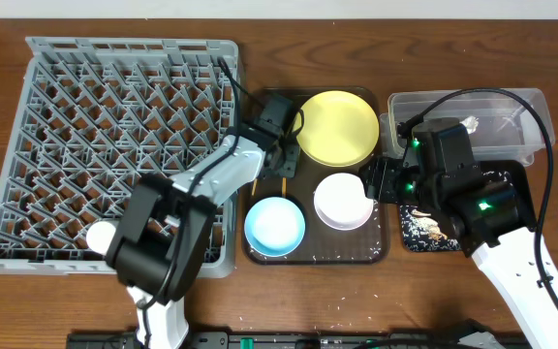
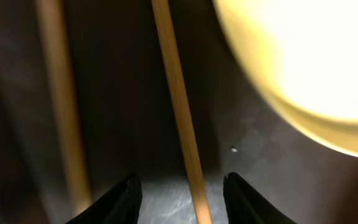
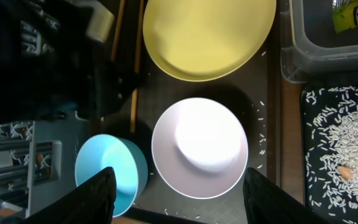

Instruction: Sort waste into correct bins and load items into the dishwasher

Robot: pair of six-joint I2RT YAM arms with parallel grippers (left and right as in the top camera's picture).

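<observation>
On the dark tray (image 1: pixel 342 249), just beside the yellow plate (image 2: pixel 316 62), the left tool (image 2: pixel 182 196) hangs with jaws wide astride one chopstick (image 2: pixel 174 99). Lying flat and thin, it may roll or slip free as they close.

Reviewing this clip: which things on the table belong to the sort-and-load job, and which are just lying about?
Job: grey lattice plastic dish rack; round yellow plate; light blue bowl; small white bowl; two thin wooden chopsticks; clear plastic tub holding crumpled green-yellow snack wrapper; shallow black tray holding white rice grains and brownish scraps.
Lying about: dark brown serving tray under the dishes; wooden table.
</observation>
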